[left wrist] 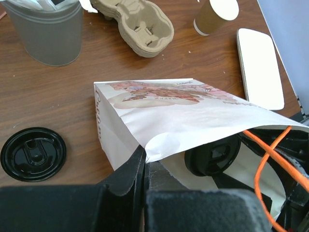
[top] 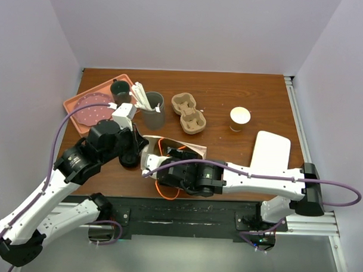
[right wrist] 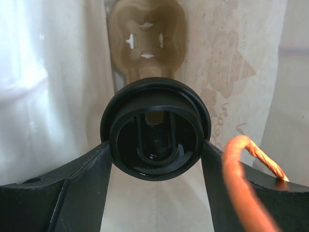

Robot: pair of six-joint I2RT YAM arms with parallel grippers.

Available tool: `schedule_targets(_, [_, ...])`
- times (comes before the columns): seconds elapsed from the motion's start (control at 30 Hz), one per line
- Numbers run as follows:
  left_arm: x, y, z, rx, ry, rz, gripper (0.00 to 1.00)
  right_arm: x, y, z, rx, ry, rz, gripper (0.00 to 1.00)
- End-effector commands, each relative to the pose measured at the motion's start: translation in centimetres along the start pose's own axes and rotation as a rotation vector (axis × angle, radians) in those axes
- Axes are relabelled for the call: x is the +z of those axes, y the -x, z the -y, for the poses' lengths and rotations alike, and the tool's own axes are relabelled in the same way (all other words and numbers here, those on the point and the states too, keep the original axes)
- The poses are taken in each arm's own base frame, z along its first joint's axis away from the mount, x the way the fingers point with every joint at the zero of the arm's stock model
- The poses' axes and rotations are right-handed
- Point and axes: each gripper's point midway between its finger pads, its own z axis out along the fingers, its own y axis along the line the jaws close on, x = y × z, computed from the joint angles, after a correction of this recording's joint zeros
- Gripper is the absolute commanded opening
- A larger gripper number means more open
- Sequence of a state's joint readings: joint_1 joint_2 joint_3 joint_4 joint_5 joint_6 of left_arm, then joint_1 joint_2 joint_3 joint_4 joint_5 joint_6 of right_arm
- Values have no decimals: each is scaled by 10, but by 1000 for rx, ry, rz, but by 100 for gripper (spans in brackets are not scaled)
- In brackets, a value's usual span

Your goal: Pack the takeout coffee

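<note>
The takeout coffee (top: 240, 118), a tan cup with a white top, stands at the right middle of the table, away from both grippers; it also shows in the left wrist view (left wrist: 212, 17). A white printed paper bag (top: 175, 149) stands upright at the front centre. My left gripper (left wrist: 145, 159) is shut on the edge of the bag's mouth (left wrist: 174, 121) and holds it up. My right gripper (right wrist: 155, 145) is inside the bag, shut on a black lid (right wrist: 155, 128). The cardboard cup carrier (top: 189, 112) lies behind the bag.
A second black lid (left wrist: 33, 153) lies on the table left of the bag. A grey tumbler with white utensils (top: 152, 110), a dark mug (top: 120, 91) and a pink tray (top: 90, 109) stand at the back left. A white flat object (top: 270, 152) lies at the right. The bag's orange cord handle runs beside my right gripper.
</note>
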State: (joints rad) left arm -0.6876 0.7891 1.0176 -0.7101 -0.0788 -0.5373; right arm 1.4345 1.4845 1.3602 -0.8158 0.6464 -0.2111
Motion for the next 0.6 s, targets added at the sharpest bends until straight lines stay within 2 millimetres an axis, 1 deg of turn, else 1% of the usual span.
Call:
schedule_targets(0.0, [-2, 7, 10, 12, -61, 46, 0, -10, -5, 20, 21, -94, 55, 25])
schedule_targets(0.03, [-5, 9, 10, 14, -69, 59, 0, -8, -11, 18, 7, -99, 48, 25])
schedule_targets(0.07, [-5, 6, 10, 16, -71, 56, 0, -8, -12, 19, 5, -102, 53, 25])
schedule_targets(0.1, [-5, 7, 14, 18, -97, 67, 0, -8, -11, 20, 11, -109, 63, 24])
schedule_targets(0.13, [-5, 3, 14, 22, -111, 67, 0, -6, -15, 20, 1, -119, 54, 24])
schedule_targets(0.2, [-4, 3, 15, 23, -122, 76, 0, -5, -18, 19, -2, -122, 50, 24])
schedule_targets(0.33, [-3, -7, 14, 43, -141, 58, 0, -4, -34, 16, 15, -131, 30, 23])
schedule_targets(0.37, [-2, -9, 13, 50, -139, 54, 0, -3, -35, 17, 16, -138, 32, 23])
schedule_targets(0.5, [0, -7, 7, 89, -105, 53, 0, -4, -22, 23, 23, -150, 51, 23])
schedule_targets(0.53, [0, -3, 4, 92, -87, 67, 0, -6, -17, 33, 71, -163, 58, 23])
schedule_targets(0.57, [0, -2, 3, 98, -79, 71, 0, -7, -16, 37, 93, -166, 62, 23])
